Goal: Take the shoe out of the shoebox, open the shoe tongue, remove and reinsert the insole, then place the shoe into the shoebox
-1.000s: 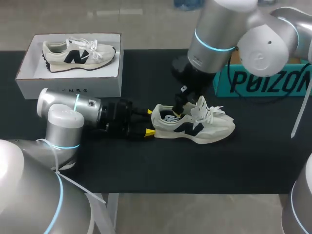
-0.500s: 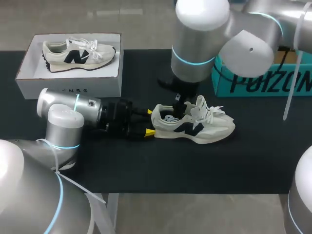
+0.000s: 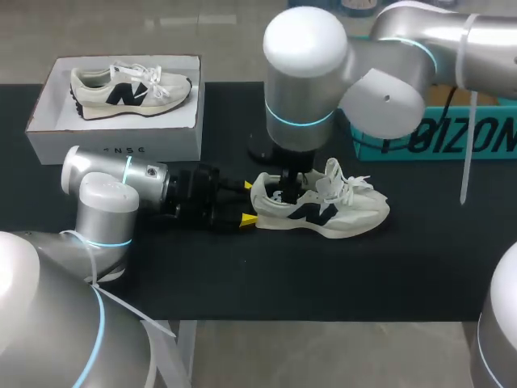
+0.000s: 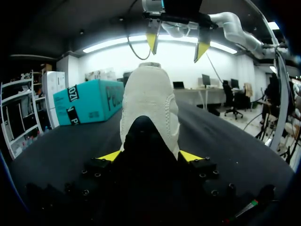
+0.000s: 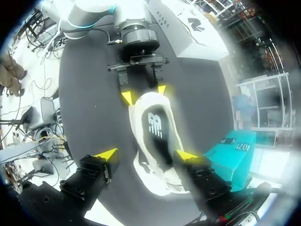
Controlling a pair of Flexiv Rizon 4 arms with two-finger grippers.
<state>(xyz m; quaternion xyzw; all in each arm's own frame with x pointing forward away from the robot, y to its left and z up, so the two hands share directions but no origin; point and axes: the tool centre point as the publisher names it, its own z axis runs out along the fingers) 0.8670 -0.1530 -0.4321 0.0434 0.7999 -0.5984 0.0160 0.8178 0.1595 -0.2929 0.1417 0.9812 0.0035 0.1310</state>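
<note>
A cream shoe (image 3: pixel 321 207) with a dark side logo lies on its sole on the black table (image 3: pixel 242 275), toe pointing right. My left gripper (image 3: pixel 247 202) is shut on its heel, one yellow finger on each side of the shoe (image 4: pixel 149 108). My right gripper (image 3: pixel 283 192) hangs straight over the shoe's opening, mostly hidden under its own wrist. In the right wrist view that gripper (image 5: pixel 146 154) is open, its fingers on either side of the shoe (image 5: pixel 157 162) and above it. The dark insole (image 5: pixel 155 126) shows inside. The white shoebox (image 3: pixel 113 129) at the back left holds a second shoe (image 3: pixel 129 87).
A teal box (image 3: pixel 452 133) stands at the back right behind my right arm. Bare black tabletop lies in front of the shoe and to its right. The shoe's laces (image 3: pixel 355 184) hang loose over the tongue.
My right arm has swung left and come to stand straight over the shoe's opening. The left gripper and the shoe have stayed put.
</note>
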